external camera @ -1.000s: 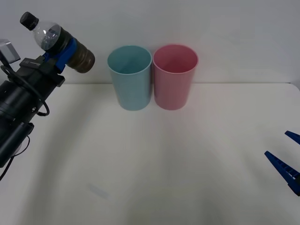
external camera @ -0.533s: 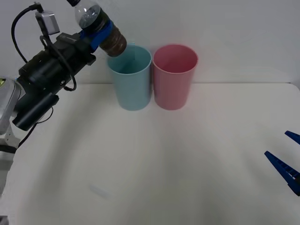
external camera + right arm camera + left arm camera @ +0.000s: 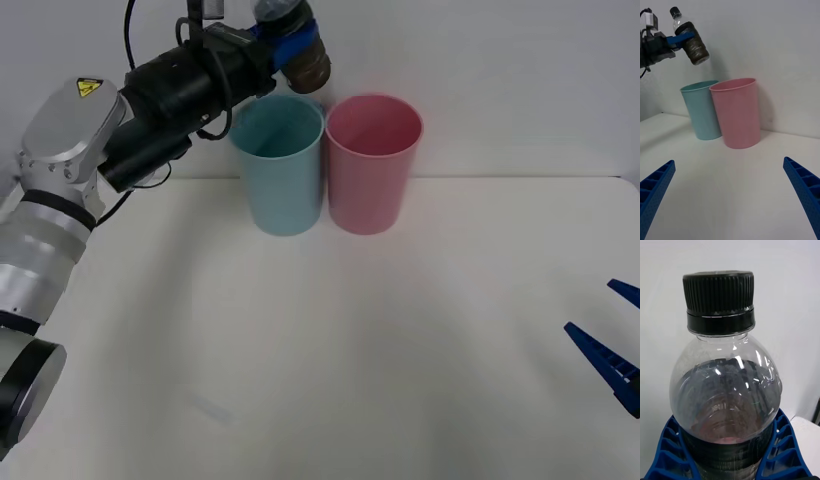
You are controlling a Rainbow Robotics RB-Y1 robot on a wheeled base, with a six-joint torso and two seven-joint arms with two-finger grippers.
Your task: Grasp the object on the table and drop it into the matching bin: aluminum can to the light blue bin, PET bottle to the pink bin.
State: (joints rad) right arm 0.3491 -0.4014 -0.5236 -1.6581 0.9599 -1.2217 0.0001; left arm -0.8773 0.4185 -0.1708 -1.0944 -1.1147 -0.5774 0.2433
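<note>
since the earlier frame the left gripper has swung rightward, jaws clamped on the bottle, tilted above the blue bin beside the pink bin. right gripper idles, jaws spread, nearer the robot than the bins.

PET bottle cap cut off by front view's edge

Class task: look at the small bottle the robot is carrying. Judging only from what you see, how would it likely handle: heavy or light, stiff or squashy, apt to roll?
The PET bottle looks empty through its clear shoulder, so probably light. Its thin clear wall probably dents under a hard squeeze, though the left gripper holds it undented. Its round body would likely roll if laid on the table.
</note>
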